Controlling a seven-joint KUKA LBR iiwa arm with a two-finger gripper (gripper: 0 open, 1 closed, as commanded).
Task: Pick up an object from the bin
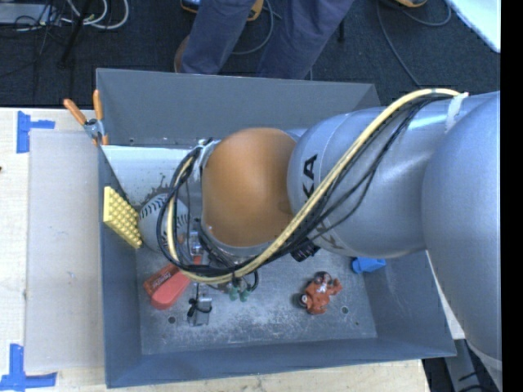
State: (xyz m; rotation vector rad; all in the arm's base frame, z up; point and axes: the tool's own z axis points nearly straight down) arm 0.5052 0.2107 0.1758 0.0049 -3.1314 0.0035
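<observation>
Grey metal bin (245, 345): the gripper (198, 307) hangs at lower left, just right of a red flat piece (166, 288) slanting lower-left to upper-right. Whether it is clenched, I cannot tell. A yellow perforated block (121, 216) leans left; an orange figure (319, 292) and a blue piece (368, 264) lie right.

Blue-trousered legs (270, 23) stand on the dark floor (49, 64), with cables (94, 2) lying nearby.

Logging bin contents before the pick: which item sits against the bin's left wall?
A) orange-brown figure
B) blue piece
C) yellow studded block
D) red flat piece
C: the yellow studded block sits tilted against the left wall of the bin, up and to the left of everything else on the floor.
</observation>
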